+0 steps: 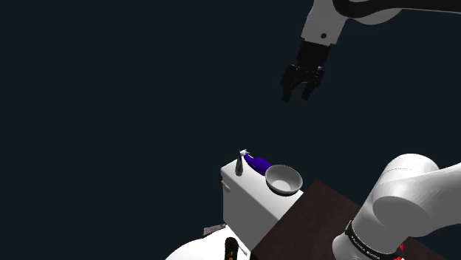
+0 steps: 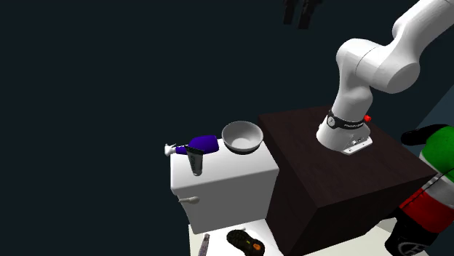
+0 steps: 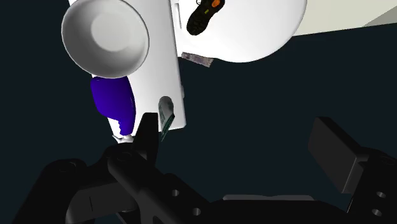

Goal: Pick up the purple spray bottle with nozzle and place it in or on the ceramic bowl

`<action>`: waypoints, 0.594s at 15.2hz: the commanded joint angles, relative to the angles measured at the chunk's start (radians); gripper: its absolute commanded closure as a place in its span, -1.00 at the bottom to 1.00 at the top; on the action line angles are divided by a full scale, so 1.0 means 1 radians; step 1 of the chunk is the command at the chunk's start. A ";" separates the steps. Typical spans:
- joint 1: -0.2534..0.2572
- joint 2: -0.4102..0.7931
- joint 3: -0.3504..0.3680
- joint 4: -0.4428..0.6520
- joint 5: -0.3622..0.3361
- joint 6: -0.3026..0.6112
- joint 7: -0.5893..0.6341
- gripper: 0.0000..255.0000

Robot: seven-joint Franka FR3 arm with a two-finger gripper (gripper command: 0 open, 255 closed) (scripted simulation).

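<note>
Opens onto a black area (image 1: 111, 111) on every side. Holds a white toilet tank (image 2: 225, 185) and a rounded white toilet bowl (image 3: 254, 32), over a pale floor (image 3: 362, 13).

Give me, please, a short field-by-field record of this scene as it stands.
gripper: open, empty, high above the tank
purple spray bottle: lying on its side on the white tank, nozzle pointing away from the bowl
bowl: pale grey, upright, empty, beside the bottle
small grey container: upright, near the bottle's nozzle end
stand: dark brown box next to the tank
task state: bottle not yet grasped
</note>
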 commanded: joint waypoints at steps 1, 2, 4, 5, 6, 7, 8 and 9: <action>0.000 0.000 0.000 0.000 0.000 0.000 0.000 -1.00; -0.001 0.014 -0.008 -0.019 -0.005 0.029 -0.016 -1.00; -0.003 0.046 -0.023 -0.053 -0.016 0.087 -0.047 -1.00; -0.004 0.064 -0.031 -0.068 -0.020 0.116 -0.062 -1.00; -0.005 0.083 -0.039 -0.082 -0.025 0.146 -0.078 -1.00; -0.006 0.104 -0.047 -0.094 -0.029 0.176 -0.093 -1.00; -0.007 0.126 -0.055 -0.105 -0.033 0.205 -0.108 -1.00; -0.008 0.149 -0.063 -0.115 -0.037 0.235 -0.124 -1.00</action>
